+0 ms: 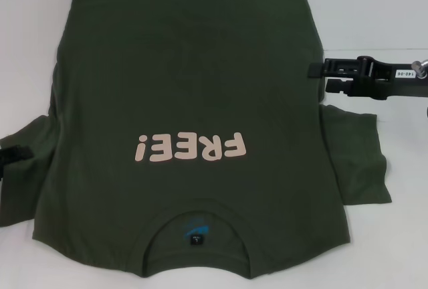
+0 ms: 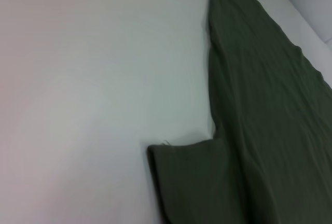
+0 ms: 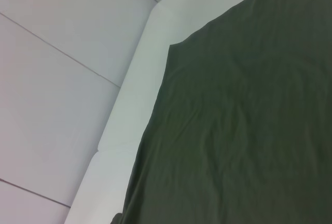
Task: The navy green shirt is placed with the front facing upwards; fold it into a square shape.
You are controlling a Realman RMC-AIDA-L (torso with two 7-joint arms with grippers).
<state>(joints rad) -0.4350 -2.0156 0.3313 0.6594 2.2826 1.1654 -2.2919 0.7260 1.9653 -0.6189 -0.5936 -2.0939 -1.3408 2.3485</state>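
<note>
Right gripper (image 1: 319, 78) reaches in from the right in the head view, its black fingers level with the side edge of the dark green shirt (image 1: 194, 88); whether they pinch cloth I cannot tell. That shirt lies flat, print up, on the white table (image 1: 394, 8), collar nearest the robot. Left gripper (image 1: 12, 157) barely shows by the left sleeve. Left wrist view: sleeve hem and side edge on bare table. Right wrist view: smooth cloth, a far corner near the table's edge. A shallow grasp risks slipping, skewing the fold.
</note>
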